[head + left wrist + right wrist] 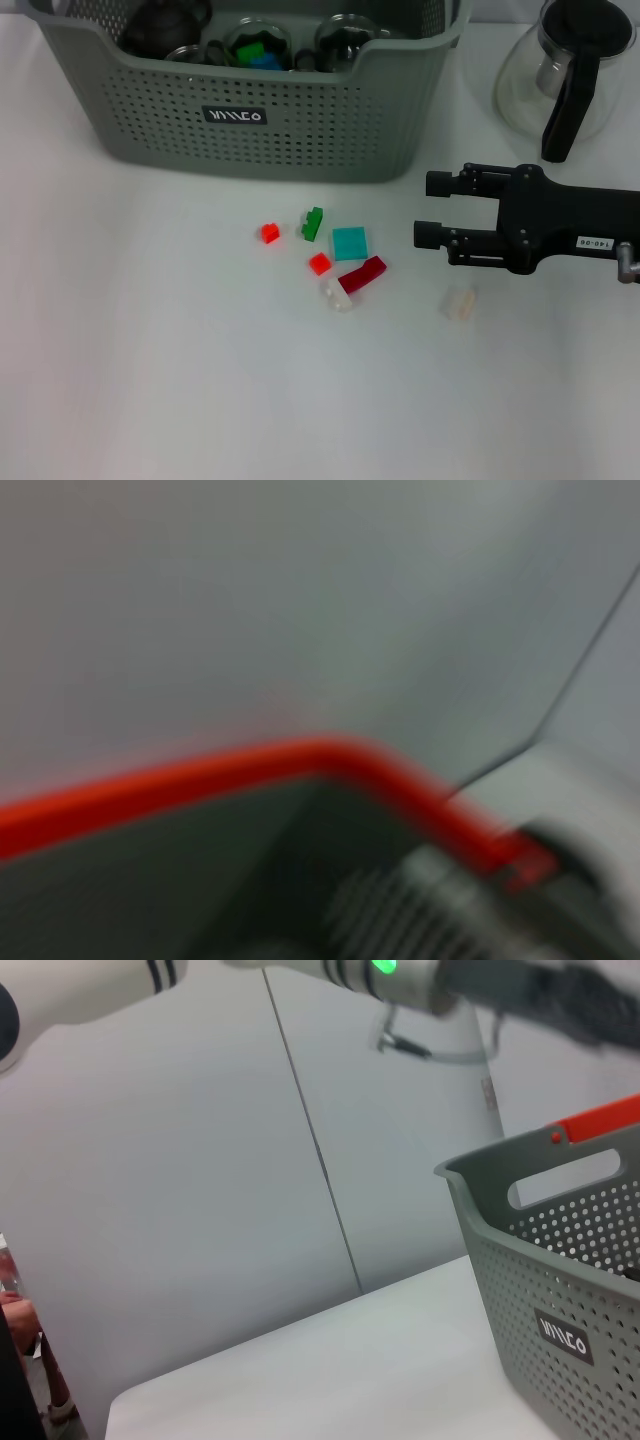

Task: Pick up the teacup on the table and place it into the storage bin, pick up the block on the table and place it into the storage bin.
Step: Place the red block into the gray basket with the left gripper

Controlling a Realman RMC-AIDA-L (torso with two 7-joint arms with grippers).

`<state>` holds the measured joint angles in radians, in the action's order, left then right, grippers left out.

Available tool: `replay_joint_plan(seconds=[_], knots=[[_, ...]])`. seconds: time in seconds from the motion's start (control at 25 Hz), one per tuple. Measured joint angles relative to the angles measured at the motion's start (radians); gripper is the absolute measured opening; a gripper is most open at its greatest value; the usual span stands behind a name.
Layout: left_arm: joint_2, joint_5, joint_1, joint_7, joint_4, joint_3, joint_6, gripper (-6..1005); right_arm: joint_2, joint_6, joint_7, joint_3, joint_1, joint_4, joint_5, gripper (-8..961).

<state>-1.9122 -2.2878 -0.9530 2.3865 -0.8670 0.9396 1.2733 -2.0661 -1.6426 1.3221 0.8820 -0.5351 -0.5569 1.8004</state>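
The grey-green storage bin (300, 130) stands at the back of the white table; it also shows in the right wrist view (560, 1280). Inside it are a dark teapot (165, 25) and glass teacups (258, 45), one holding green and blue blocks. No teacup shows on the table. Loose blocks lie in front of the bin: a green one (313, 223), a teal one (350, 242), a dark red one (362, 275) and two small red ones (269, 233). My right gripper (428, 210) is open and empty, just right of the blocks, pointing at them. My left gripper is out of view.
A glass carafe with a black handle (560, 75) stands at the back right, beyond my right arm. A clear block (337, 295) lies by the dark red one, and another clear piece (459, 302) lies under my right gripper. The left wrist view shows a blurred red edge and part of the bin below it.
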Motion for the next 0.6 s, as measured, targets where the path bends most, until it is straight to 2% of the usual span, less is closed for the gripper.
replay_joint_plan(seconds=[0.2, 0.32, 0.48, 0.6], knots=[[-0.079, -0.330, -0.047, 0.094, -0.002, 0.037, -0.089, 284, 0.000, 0.003, 0.000, 0.000, 0.001, 0.000, 0.000, 743], [-0.114, -0.449, -0.056, 0.140, -0.007, 0.039, -0.136, 298, 0.000, 0.004, 0.000, 0.000, 0.001, 0.000, 0.000, 742], [-0.135, -0.483, -0.051, 0.154, -0.027, 0.036, -0.152, 318, 0.000, 0.001, 0.000, 0.000, 0.001, 0.000, 0.001, 742], [-0.150, -0.443, -0.021, 0.149, -0.113, 0.010, -0.121, 332, 0.000, -0.002, 0.000, 0.000, 0.003, 0.000, -0.001, 741]])
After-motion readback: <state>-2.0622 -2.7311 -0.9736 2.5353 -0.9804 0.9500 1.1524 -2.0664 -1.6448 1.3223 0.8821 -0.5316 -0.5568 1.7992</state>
